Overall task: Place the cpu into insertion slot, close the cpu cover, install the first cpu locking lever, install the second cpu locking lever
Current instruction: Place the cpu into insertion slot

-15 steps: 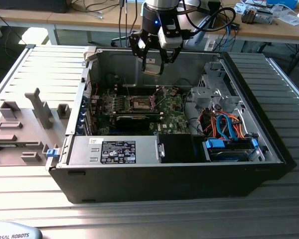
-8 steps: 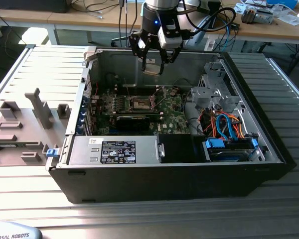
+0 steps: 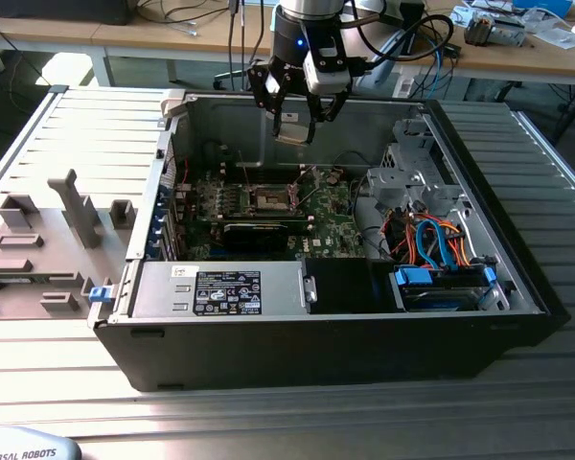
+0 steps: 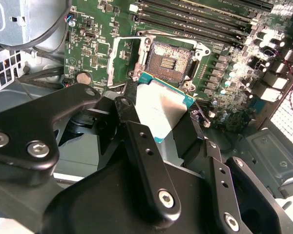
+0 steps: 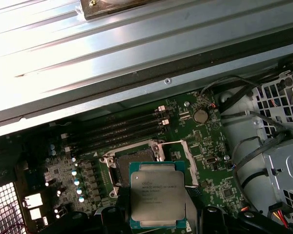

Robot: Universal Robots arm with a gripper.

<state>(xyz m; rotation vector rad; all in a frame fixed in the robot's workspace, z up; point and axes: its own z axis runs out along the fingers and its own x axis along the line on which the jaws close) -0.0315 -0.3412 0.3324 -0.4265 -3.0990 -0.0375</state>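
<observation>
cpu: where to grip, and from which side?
Pinch the cpu across two opposite thin edges, coming in square to its plane from the side away from the insertion slot, as the gripper has it now. It is a flat square, so only the edges give parallel faces, and this should leave the underside free to seat.

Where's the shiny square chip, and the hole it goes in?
The flat square silver-topped cpu (image 5: 157, 199), first wrist view: middle of its metal top.
The square silver-rimmed insertion slot (image 4: 168, 61), second wrist view: its dark centre.
</observation>
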